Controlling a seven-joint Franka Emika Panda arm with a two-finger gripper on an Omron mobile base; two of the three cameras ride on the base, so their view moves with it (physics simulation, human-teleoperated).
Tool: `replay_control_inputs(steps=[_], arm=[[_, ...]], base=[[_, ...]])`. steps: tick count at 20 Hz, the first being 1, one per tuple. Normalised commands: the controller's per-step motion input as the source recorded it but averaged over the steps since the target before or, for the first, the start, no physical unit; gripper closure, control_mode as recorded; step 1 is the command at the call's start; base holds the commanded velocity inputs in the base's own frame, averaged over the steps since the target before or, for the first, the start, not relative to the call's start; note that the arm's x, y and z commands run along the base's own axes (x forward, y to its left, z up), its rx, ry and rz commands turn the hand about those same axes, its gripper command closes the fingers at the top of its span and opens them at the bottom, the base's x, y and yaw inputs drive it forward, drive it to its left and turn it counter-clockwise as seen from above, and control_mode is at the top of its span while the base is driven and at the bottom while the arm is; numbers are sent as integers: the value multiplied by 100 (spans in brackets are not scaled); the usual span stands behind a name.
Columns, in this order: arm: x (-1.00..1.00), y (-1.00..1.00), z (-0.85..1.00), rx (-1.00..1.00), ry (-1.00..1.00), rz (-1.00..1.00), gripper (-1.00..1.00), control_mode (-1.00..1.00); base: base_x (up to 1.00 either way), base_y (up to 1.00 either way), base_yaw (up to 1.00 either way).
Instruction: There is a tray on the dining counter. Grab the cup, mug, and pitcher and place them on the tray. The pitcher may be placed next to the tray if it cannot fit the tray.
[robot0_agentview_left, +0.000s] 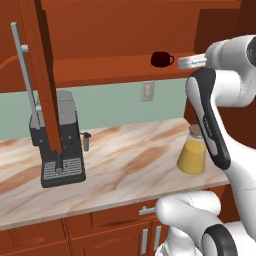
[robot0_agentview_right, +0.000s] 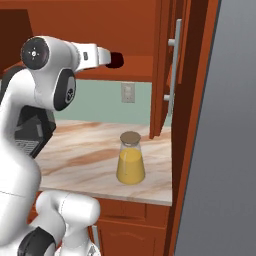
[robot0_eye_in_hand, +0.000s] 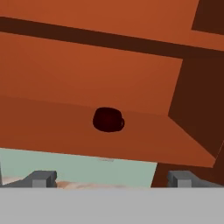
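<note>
Mug (robot0_eye_in_hand: 108, 119) on cabinet shelf — hand (robot0_eye_in_hand: 112, 178) open, apart; base views add pitcher (robot0_agentview_right: 131, 158).

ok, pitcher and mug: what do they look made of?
Pitcher: clear glass by the look, since the orange liquid shows through; the flat tan lid could be cork or wood. Mug: opaque dark red with a dull finish, possibly ceramic; the render leaves it open.

one mug (robot0_agentview_left: 161, 59), one pitcher (robot0_agentview_right: 131, 159), one coffee machine (robot0_agentview_left: 59, 140)

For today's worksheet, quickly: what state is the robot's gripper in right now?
Gripper: open, holding nothing, pointed at the mug on the cabinet shelf.
</note>
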Motion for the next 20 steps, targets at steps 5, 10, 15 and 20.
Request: replay_control_inputs(steps=[5,10,15,20], arm=[[19,-5,-11,5,-2,5,-100,-100],[25,0,-9,2,-1,2,-100,-100],[36,0,-7,1,0,1,-100,-100],[35,0,-7,0,0,1,-100,-100]], base=[[0,0,0],[0,0,0],[0,0,0],[0,0,0]])
